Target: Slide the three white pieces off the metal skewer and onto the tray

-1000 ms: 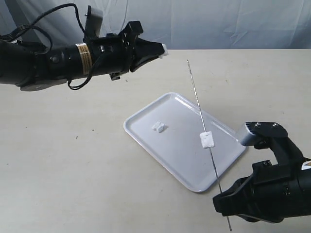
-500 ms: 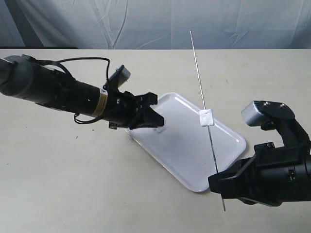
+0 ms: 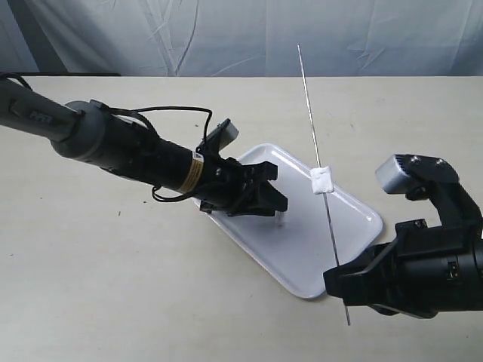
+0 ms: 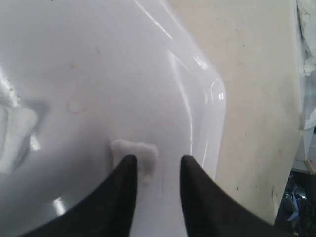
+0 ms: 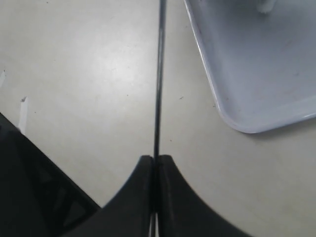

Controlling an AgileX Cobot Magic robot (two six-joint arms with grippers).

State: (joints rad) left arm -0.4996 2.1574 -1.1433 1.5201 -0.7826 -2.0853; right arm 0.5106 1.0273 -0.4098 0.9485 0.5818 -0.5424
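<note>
My right gripper [image 3: 343, 283] is shut on the lower end of the metal skewer [image 3: 312, 128], which slants up over the tray [image 3: 355, 226]. One white piece [image 3: 322, 182] is still threaded on the skewer, above the tray's far side. My left gripper [image 3: 272, 190] hangs low over the tray's middle, open. In the left wrist view its fingertips [image 4: 129, 162] stand apart, and a white piece [image 4: 140, 150] lies on the tray [image 4: 212, 98] just ahead of one fingertip. Another white piece [image 4: 15, 133] lies blurred at the frame's edge. In the right wrist view the gripper [image 5: 155, 159] pinches the skewer [image 5: 159, 74].
The beige table [image 3: 136, 279] surrounds the tray. A wrinkled grey backdrop [image 3: 226, 38] closes off the far side. The left arm and its cable [image 3: 113, 143] stretch across the tray's left corner. The right arm's body [image 3: 430, 264] sits beside the tray's near right corner.
The left arm came down from high at the back, where it held a white piece, and moved right over the tray; it is now open. The right gripper lifted the skewer slightly.
</note>
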